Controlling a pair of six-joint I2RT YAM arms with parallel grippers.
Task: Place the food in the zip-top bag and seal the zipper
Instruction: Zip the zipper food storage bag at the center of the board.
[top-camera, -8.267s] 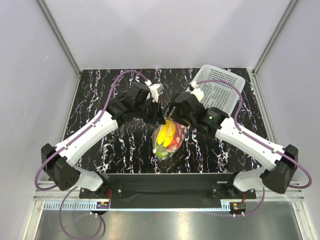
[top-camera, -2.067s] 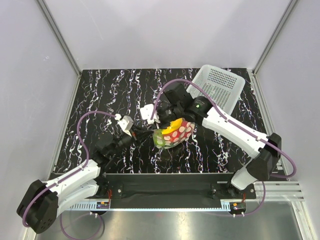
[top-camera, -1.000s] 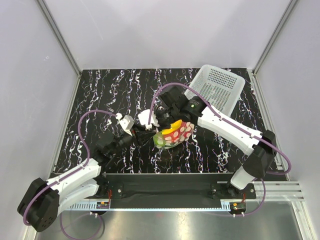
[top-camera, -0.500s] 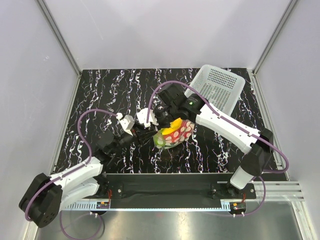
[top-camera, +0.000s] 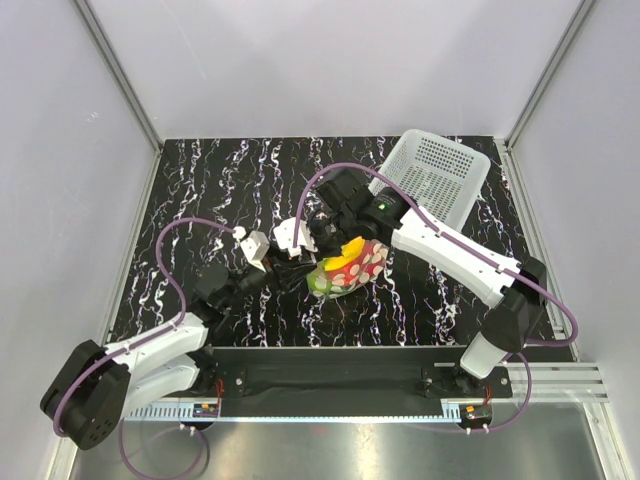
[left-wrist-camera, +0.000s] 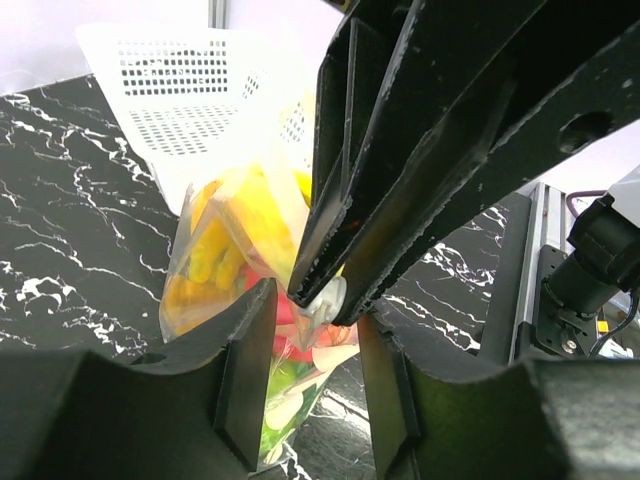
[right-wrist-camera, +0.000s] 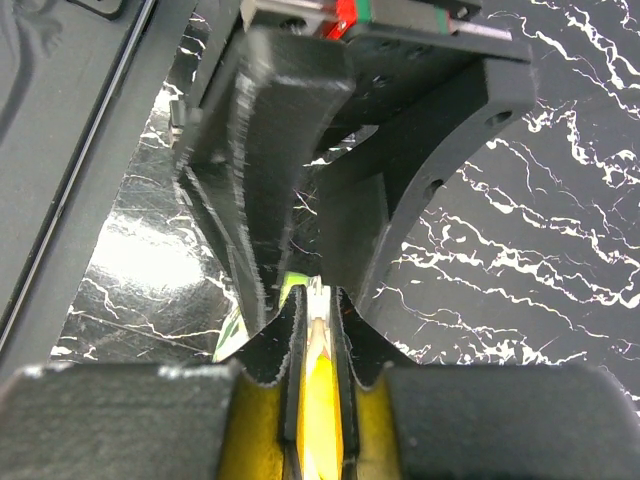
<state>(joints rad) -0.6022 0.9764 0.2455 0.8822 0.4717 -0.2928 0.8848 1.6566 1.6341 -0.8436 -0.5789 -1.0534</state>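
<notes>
The zip-top bag (top-camera: 347, 270), clear with white dots, lies mid-table holding the food: a yellow banana bunch (top-camera: 345, 257), a red fruit (top-camera: 352, 276) and a green fruit (top-camera: 320, 284). My right gripper (right-wrist-camera: 318, 300) is shut on the zipper (right-wrist-camera: 319, 294) at the bag's left end. In the left wrist view its black fingers (left-wrist-camera: 400, 180) pinch the whitish strip end (left-wrist-camera: 326, 297). My left gripper (left-wrist-camera: 315, 335) stands open, its two fingers straddling that corner of the bag (left-wrist-camera: 235, 240) just below the right fingertips, with a gap on each side. From above, the left gripper (top-camera: 288, 270) meets the right gripper (top-camera: 314, 246) at the bag's left edge.
A white perforated basket (top-camera: 436, 178) stands at the back right, also behind the bag in the left wrist view (left-wrist-camera: 180, 100). The black marbled table (top-camera: 200, 200) spreads around, with a black rail along its near edge (top-camera: 330, 368).
My left jaws narrowed on the bag's corner and have spread apart again. The right gripper closed on the zipper and edged slightly left.
</notes>
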